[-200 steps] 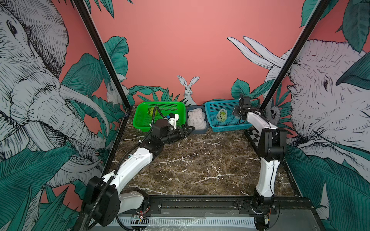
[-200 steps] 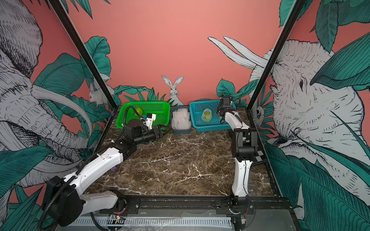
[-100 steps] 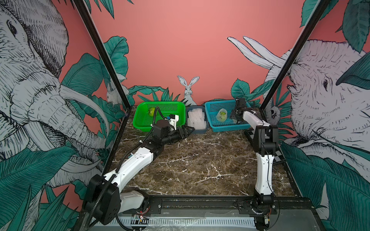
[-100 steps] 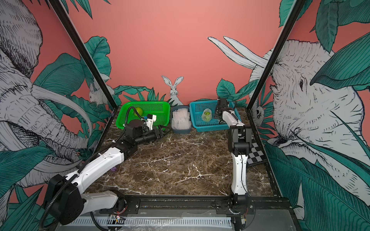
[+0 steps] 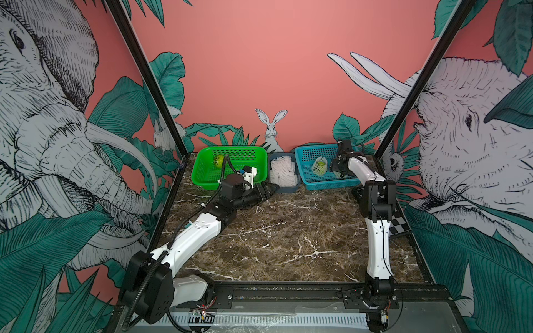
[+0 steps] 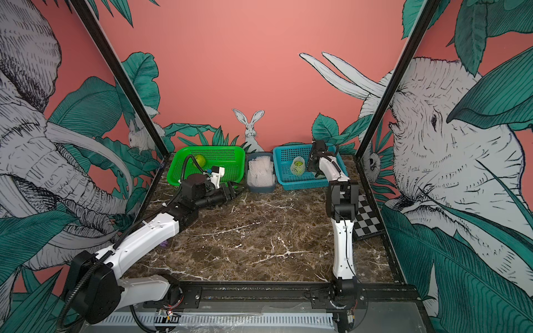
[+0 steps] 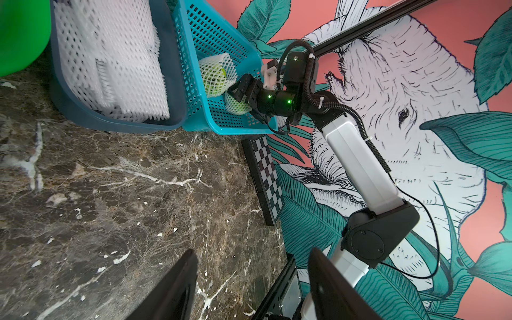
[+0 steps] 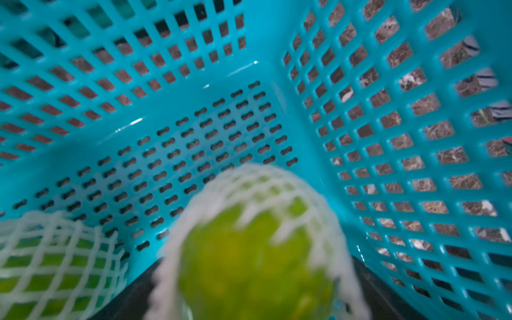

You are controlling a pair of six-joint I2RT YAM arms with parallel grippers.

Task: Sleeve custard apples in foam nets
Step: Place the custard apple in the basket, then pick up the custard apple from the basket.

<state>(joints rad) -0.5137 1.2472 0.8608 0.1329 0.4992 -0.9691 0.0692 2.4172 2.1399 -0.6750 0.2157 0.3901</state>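
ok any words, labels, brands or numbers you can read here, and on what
None: no readable text in any view.
The green basket, blue basket and grey bin show no print.
The checkerboard has only black and white squares.
The walls carry drawings, no lettering.

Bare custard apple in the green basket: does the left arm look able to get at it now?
Probably yes. The left gripper is open and empty near the green basket's front, and the apple lies uncovered in its far corner, nothing over it.
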